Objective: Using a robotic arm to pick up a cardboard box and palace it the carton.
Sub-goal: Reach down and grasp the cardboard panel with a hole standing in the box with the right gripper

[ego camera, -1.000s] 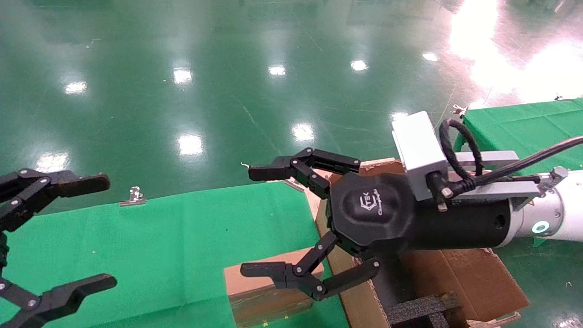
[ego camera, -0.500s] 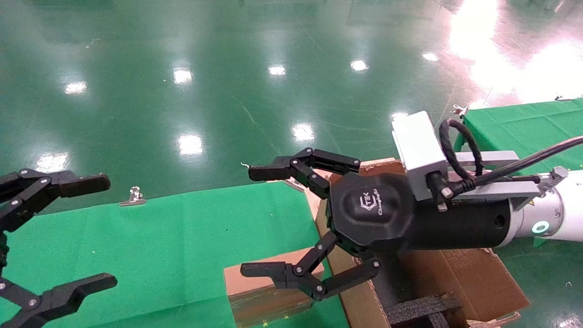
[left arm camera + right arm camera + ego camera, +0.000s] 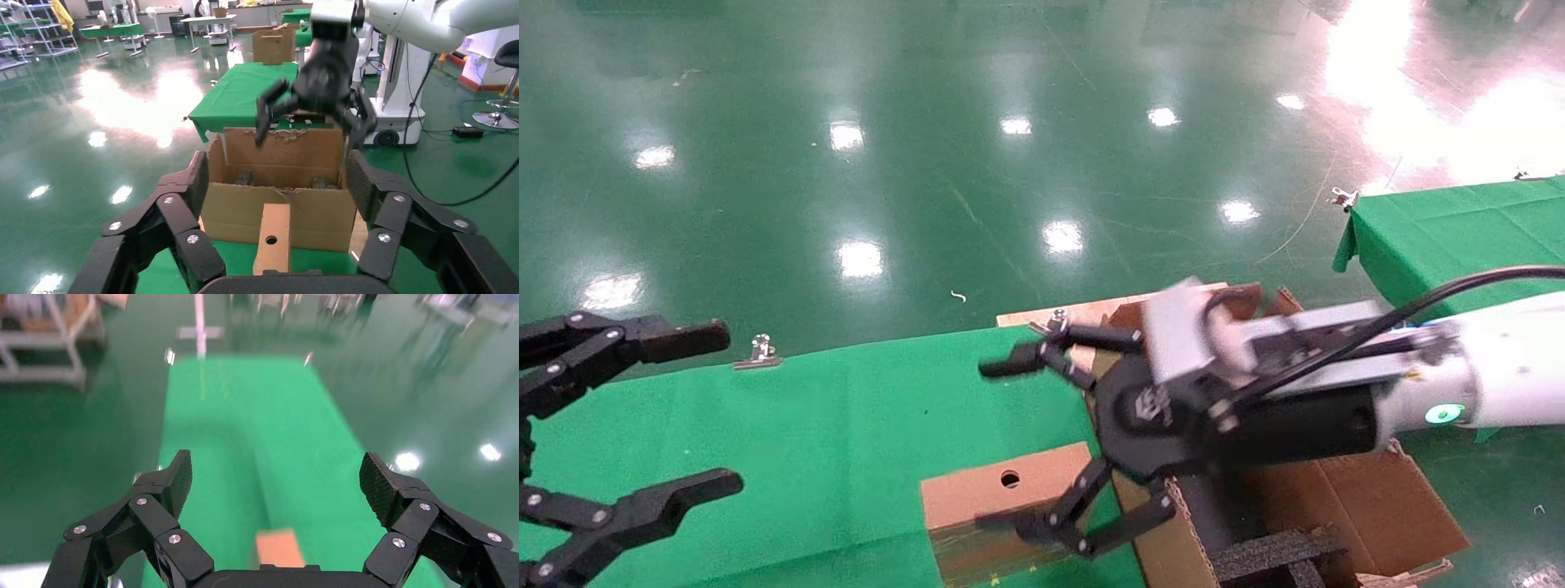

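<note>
A: I logged the cardboard box (image 3: 1009,510): flat, plain brown, 1 round hole, lying on the green table (image 3: 805,433) just beside the carton (image 3: 1336,506).

B: Writing?

A: The right gripper (image 3: 1001,445) logo was unreadable. Jaws spread wide above the box, holding nothing. The left gripper (image 3: 682,412) was parked, also spread.

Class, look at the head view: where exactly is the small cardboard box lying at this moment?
The cardboard box lies on the green cloth near the bottom centre, right beside the carton, with the open right pincer above it.
</note>
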You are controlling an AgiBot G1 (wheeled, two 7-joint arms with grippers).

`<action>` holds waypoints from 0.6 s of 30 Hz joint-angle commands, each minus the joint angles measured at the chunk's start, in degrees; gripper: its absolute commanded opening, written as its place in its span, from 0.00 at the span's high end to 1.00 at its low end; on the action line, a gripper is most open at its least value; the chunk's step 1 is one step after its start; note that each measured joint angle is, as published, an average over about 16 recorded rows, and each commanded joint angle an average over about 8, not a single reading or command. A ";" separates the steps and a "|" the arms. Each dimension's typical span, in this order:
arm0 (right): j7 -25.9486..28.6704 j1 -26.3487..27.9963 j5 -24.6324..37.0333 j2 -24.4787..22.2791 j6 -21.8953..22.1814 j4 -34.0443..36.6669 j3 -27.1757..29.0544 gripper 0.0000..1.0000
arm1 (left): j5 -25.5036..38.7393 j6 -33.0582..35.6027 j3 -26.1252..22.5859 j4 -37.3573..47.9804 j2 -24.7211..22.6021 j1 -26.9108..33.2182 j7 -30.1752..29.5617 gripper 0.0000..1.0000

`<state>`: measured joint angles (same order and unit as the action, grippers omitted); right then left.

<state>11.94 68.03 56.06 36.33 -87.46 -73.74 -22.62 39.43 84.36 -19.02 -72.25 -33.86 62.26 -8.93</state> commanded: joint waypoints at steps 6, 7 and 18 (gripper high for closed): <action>1.02 6.16 12.07 3.60 -1.84 0.90 -6.62 0.00 | 0.00 0.00 -0.01 0.00 0.00 0.00 0.00 1.00; 1.11 7.02 13.72 4.23 -2.04 1.01 -7.66 0.00 | 0.00 0.00 -0.01 0.00 0.00 0.00 0.00 1.00; 1.15 15.76 28.75 11.67 -2.63 3.13 -19.20 0.00 | -0.01 0.00 -0.02 0.00 0.01 0.01 0.01 1.00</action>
<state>12.97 83.69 84.46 47.77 -90.14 -70.81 -41.75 39.42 84.35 -19.04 -72.25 -33.85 62.27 -8.92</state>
